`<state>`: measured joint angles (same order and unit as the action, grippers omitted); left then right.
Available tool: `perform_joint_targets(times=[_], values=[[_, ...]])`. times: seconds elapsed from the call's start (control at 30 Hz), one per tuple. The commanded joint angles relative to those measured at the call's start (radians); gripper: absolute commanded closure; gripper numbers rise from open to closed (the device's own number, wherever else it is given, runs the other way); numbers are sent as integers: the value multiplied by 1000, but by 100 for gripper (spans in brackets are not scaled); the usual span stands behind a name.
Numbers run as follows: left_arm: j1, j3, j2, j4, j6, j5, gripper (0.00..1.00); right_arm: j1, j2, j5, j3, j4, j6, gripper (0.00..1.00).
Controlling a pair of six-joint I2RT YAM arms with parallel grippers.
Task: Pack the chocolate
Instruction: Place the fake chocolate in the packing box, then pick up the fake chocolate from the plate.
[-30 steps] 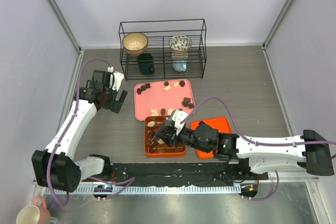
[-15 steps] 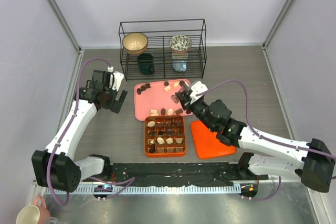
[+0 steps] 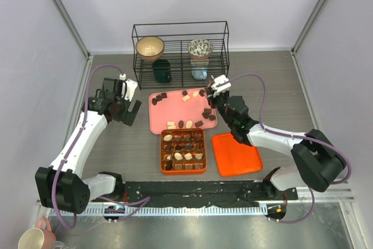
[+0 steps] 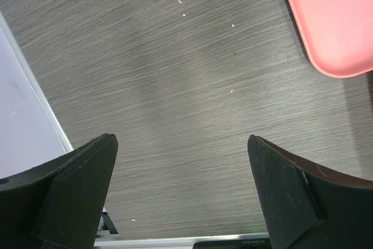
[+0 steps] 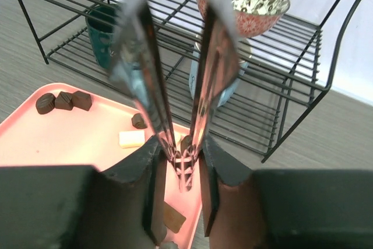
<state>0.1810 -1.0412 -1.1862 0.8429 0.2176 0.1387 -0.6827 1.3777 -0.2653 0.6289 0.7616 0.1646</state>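
Note:
Small pieces of chocolate (image 3: 180, 123), dark, tan and cream, lie scattered on the pink tray (image 3: 169, 111). More pieces fill cells of the orange gridded box (image 3: 183, 151). My right gripper (image 3: 218, 90) is shut on a pair of metal tongs (image 5: 213, 56) and hovers over the tray's far right corner. In the right wrist view the black fingers (image 5: 218, 167) clamp the tongs' arms. Below them lie dark pieces (image 5: 64, 101), a cream piece (image 5: 132, 138) and a tan one (image 5: 173, 218). My left gripper (image 3: 126, 113) stands open over bare table, left of the tray.
A black wire rack (image 3: 180, 53) at the back holds bowls and cups, close behind the right gripper. An orange lid (image 3: 236, 154) lies right of the box. In the left wrist view only the tray's corner (image 4: 338, 21) and the table edge show.
The right arm swung away from the gridded box to the far right corner of the pink tray, still carrying the tongs. The left arm has not moved.

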Motion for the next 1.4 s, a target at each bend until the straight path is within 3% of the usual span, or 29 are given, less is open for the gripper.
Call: perform_joint_targets(times=[0.0,0.47,1.37], values=[[-5,-33,16,-16,14,12,0,15,38,6,38,154,-23,63],[-5,-26,19,-16,25,21,0,28,96,5,22,179,-53,49],[-6,-42,40,10,43,41,0,28,116,38,-87,208,-142,52]])
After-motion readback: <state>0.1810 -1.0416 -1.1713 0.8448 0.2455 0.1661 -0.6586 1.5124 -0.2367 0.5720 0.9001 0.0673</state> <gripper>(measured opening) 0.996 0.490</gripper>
